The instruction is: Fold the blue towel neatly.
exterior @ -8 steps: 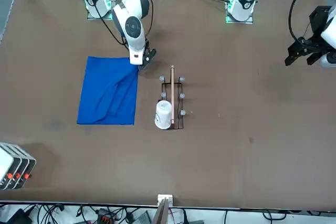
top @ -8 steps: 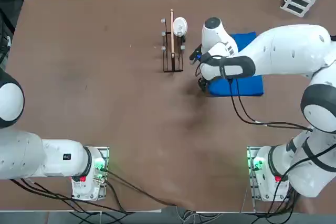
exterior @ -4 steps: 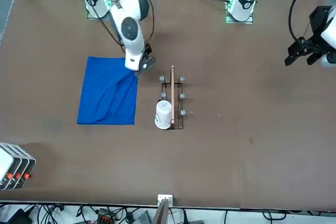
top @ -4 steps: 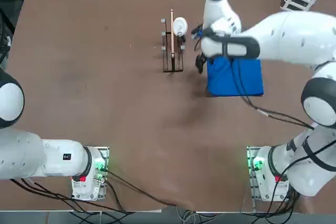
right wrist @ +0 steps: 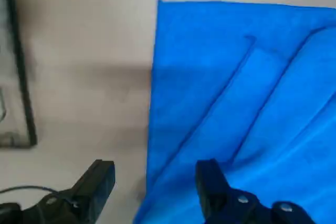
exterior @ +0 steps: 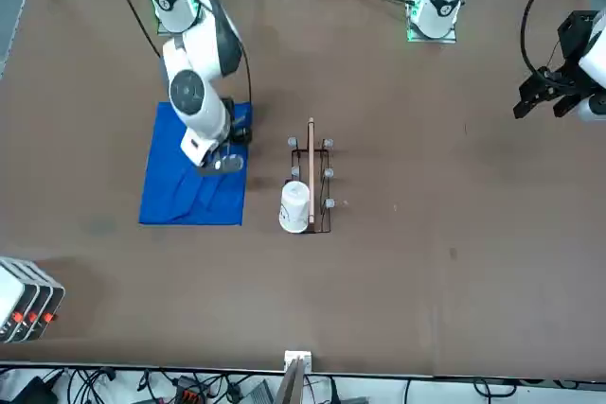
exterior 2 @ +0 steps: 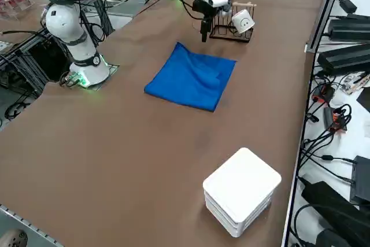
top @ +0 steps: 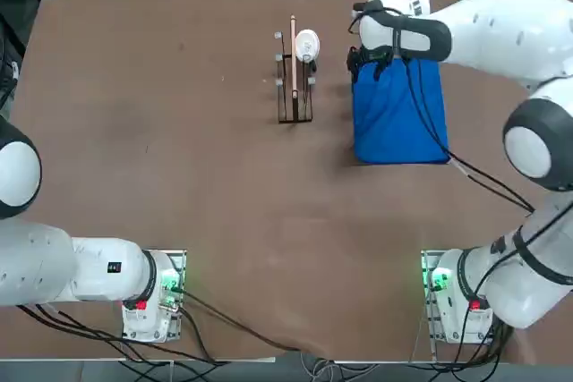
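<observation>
Top view: one blue towel lies flat on the brown counter, at about 2 o'clock from the counter's centre. One wire rack stands just beside the towel at its 9 o'clock, apart from it, with one white cup on its far end. The right gripper hangs over the towel's far corner nearest the rack.

Front view: the single towel shows diagonal creases. The gripper is above the towel's edge that faces the rack; the cup lies at the rack's near end. One white box sits at 8 o'clock near the counter's edge.

Right side view: the gripper points down, raised above the counter beside the rack, at 12 o'clock of the towel. The white box lies well apart at 5 o'clock.

Right wrist view: two fingers stand wide apart and hold nothing; the gripper straddles the towel's edge, one finger over bare counter, one over cloth. They do not touch the cloth.
</observation>
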`<state>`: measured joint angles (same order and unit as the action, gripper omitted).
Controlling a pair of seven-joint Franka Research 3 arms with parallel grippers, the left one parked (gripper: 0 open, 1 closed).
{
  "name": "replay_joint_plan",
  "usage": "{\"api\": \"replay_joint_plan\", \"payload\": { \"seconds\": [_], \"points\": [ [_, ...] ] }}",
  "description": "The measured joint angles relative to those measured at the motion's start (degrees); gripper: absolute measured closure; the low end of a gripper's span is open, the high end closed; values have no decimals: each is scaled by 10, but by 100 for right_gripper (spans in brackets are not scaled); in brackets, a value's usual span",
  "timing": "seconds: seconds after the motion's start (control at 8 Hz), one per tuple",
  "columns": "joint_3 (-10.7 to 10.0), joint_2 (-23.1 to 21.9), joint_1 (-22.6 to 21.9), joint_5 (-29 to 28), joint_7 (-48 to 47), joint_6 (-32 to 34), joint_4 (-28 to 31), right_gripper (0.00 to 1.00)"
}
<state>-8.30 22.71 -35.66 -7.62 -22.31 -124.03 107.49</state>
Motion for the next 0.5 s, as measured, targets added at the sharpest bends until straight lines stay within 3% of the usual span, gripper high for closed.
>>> {"api": "replay_joint_plan", "payload": {
  "seconds": [0.25,0.5],
  "points": [
    [-2,47,36,-1,-38,-42,-10,19],
    [-2,68,73,-1,-57,-54,-13,20]
  ]
}}
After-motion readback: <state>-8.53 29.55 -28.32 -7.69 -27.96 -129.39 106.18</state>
